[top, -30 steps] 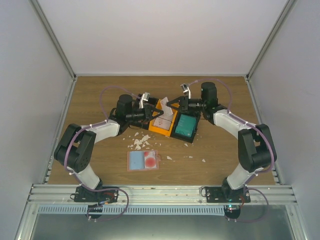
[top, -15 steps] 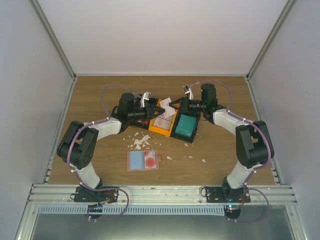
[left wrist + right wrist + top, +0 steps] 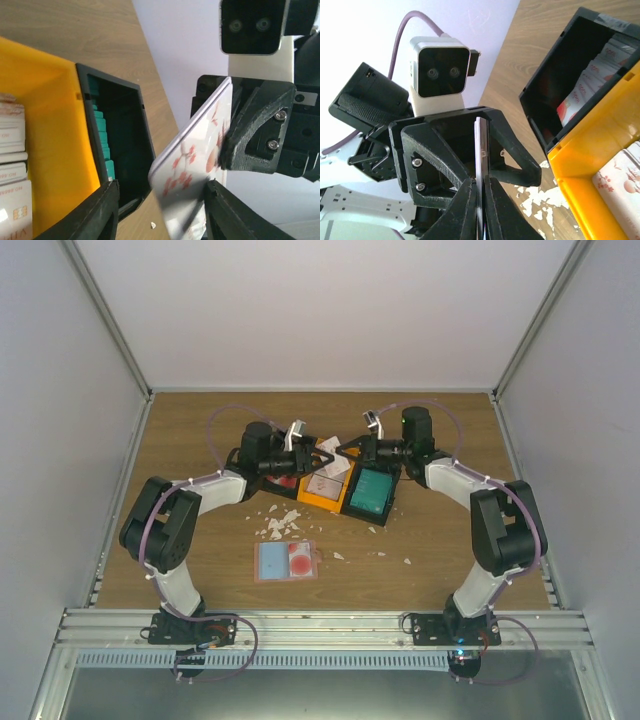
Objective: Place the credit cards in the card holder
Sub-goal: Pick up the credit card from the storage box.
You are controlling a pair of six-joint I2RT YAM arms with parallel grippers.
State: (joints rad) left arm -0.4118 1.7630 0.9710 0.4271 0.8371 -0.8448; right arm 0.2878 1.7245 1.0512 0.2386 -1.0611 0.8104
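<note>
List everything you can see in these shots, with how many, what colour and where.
tray: one, black and orange, three compartments, far centre.
white cards: stacks, red print, tray's left and middle compartments.
teal cards: one stack, tray's right compartment.
held card: one, white with red print, in the air over the tray.
card holder: one, salmon pink, flat, nearer than the tray.
scraps: many, white, scattered near the card holder.
table: one, brown wood.
left gripper: black, open around the held card.
right gripper: black, shut on the held card.
</note>
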